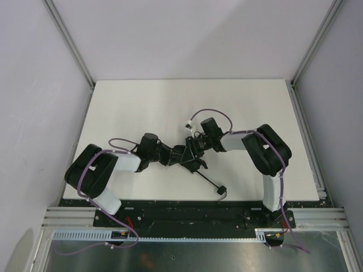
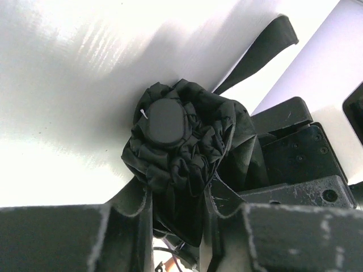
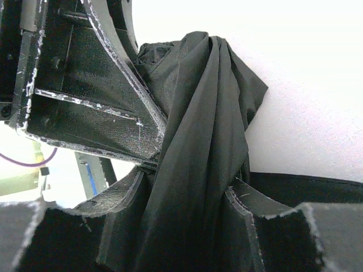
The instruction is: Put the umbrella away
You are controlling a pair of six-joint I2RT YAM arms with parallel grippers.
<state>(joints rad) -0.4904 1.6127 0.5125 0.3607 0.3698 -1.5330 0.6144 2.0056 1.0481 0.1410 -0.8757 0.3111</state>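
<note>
The umbrella (image 1: 209, 180) lies near the table's front middle, its thin shaft running down-right to the small knob handle (image 1: 221, 190). Both arms meet over its dark canopy. My left gripper (image 1: 180, 154) is shut on the bunched fabric, and in the left wrist view the folds and round end cap (image 2: 164, 122) stick out beyond the gripper (image 2: 177, 201). A black strap (image 2: 266, 45) trails away on the table. My right gripper (image 1: 195, 146) faces it from the right. In the right wrist view it (image 3: 187, 195) is shut on twisted folds of canopy (image 3: 198, 130).
The white table (image 1: 142, 107) is walled on three sides, with aluminium posts (image 1: 68, 39) at the back corners. Purple cables (image 1: 210, 113) loop over both wrists. The left gripper's body (image 3: 85, 96) sits right against the right gripper's fingers.
</note>
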